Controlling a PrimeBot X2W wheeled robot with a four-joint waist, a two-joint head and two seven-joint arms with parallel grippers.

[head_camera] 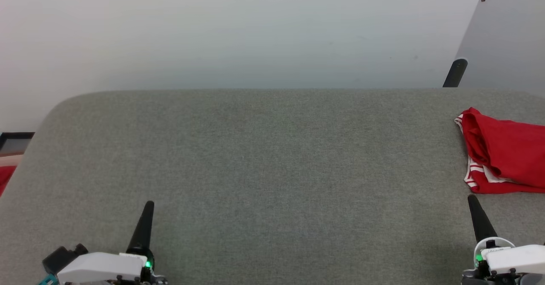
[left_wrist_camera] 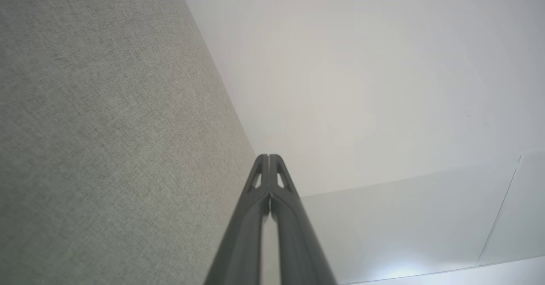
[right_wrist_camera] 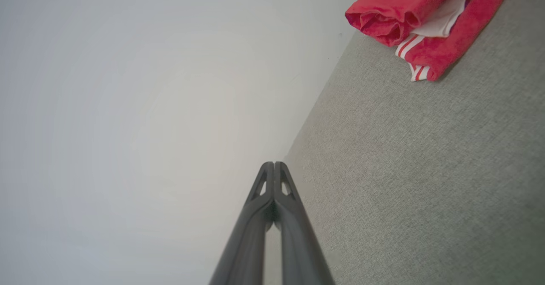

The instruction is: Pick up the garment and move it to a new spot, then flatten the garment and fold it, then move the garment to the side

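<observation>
While both pairs of fingers are pressed together and pinch nothing, the left gripper (head_camera: pixel 148 204) and right gripper (head_camera: pixel 471 197) hover low over the near part of the grey padded surface (head_camera: pixel 264 157), well apart from each other, tips pointing toward the wall (head_camera: pixel 255 29). Just beyond the right tip, not touching it, lies the garment (head_camera: pixel 506 153): a red bundle in loose layers, with a rolled fold on its far left corner, white-and-red striped trim along its near left edge and a little white lining showing.

From where I stand it could pass for a jersey already folded and set aside, or one waiting to be picked up; I cannot say which. If a lift is due, the right arm is the natural one. It should spread its fingers first, then bite deep into the thick rolled fold rather than the thin trim, so the layers come up together.

Leftward the surface lies bare to its rounded far corner, which gives ample room for spreading. Behind the garment stands a dark post (head_camera: pixel 455 72), and the cloth runs past the right border of the head view, so I cannot judge its margin to the surface's edge there.
</observation>
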